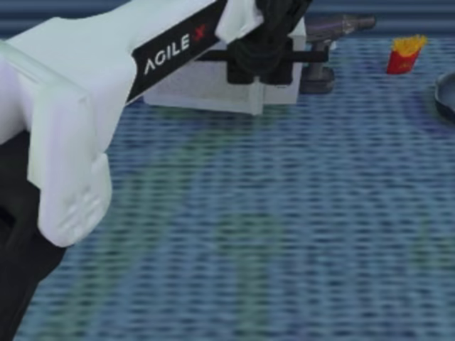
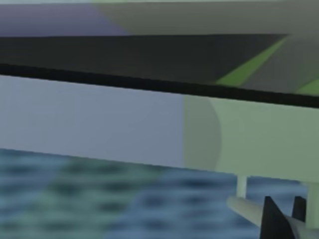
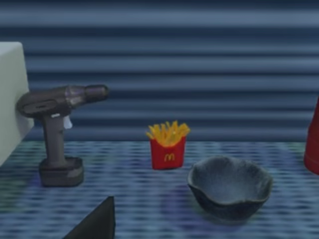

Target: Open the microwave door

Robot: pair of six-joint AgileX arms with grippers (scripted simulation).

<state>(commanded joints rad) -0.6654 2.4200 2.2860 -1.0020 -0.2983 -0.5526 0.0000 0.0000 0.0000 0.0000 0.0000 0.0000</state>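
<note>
while the left arm stretches from the desk's near left corner to its far edge, the left gripper (image 1: 274, 50) sits at the front of the microwave (image 1: 206, 89); can't tell its claw state. microwave door (image 2: 99, 117) fills the left wrist view. drill (image 3: 55, 134), fries (image 3: 168, 144), bowl (image 3: 230, 186) far right.

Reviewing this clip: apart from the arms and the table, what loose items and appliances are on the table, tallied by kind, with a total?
Microwave: 1
Cordless drill: 1
Carton of fries: 1
Dark bowl: 1
Red object cut off at the edge of the right wrist view, kind unclear: 1
Total: 5
</note>
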